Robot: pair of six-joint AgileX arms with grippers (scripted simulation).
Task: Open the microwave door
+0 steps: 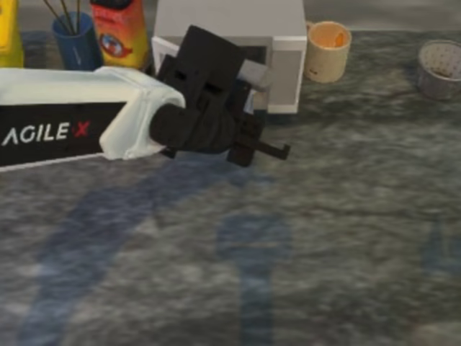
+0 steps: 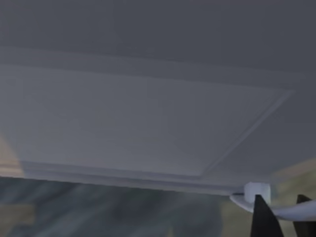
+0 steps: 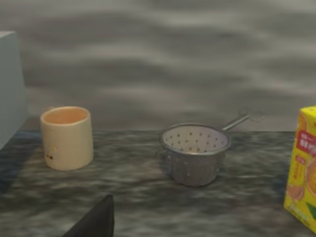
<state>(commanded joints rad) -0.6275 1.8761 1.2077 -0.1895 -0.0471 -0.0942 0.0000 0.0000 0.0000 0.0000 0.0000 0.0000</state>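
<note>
— Where was the microwave [image 1: 238, 25]?
— At the table's back edge, boxy and silver-grey.
— And the microwave door [image 2: 143, 123]?
— Swung partly outward, its pale bar handle [image 2: 256, 193] along one edge.

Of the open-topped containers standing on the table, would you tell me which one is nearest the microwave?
The beige cup is nearest, just right of the microwave. The blue pencil holder and the perforated metal colander stand farther away.
</note>
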